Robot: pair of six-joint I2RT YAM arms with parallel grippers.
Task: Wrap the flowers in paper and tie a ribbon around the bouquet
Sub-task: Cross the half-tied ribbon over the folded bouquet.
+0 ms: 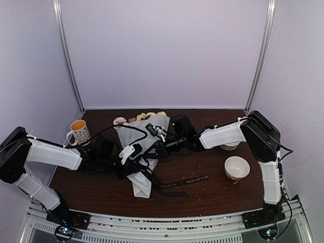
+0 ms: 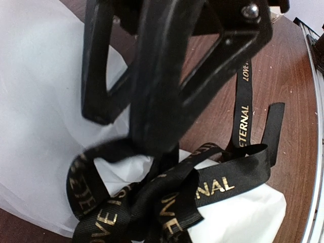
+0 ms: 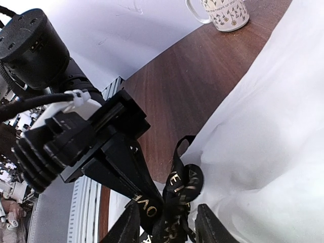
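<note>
The top external view looks down from above and behind the arm bases toward the far wall and covers the whole worktop (image 1: 217, 187). Both wrist views sit very near the ribbon (image 2: 217, 185) knot on the paper (image 2: 40, 126). The left wrist view faces right. The right wrist view faces left, taking in the left pincer (image 3: 149, 200) and the mug (image 3: 225, 12).

1. The left arm (image 1: 53, 154) folds back at the far left, its forearm lying low and reaching right.
2. The left gripper (image 2: 152, 144) has its fingers pressed together, pinching the ribbon (image 2: 217, 185).
3. The right arm (image 1: 223, 135) bends at a high elbow and stretches left.
4. The right gripper (image 3: 169, 230) faces the left gripper closely, fingers apart.
</note>
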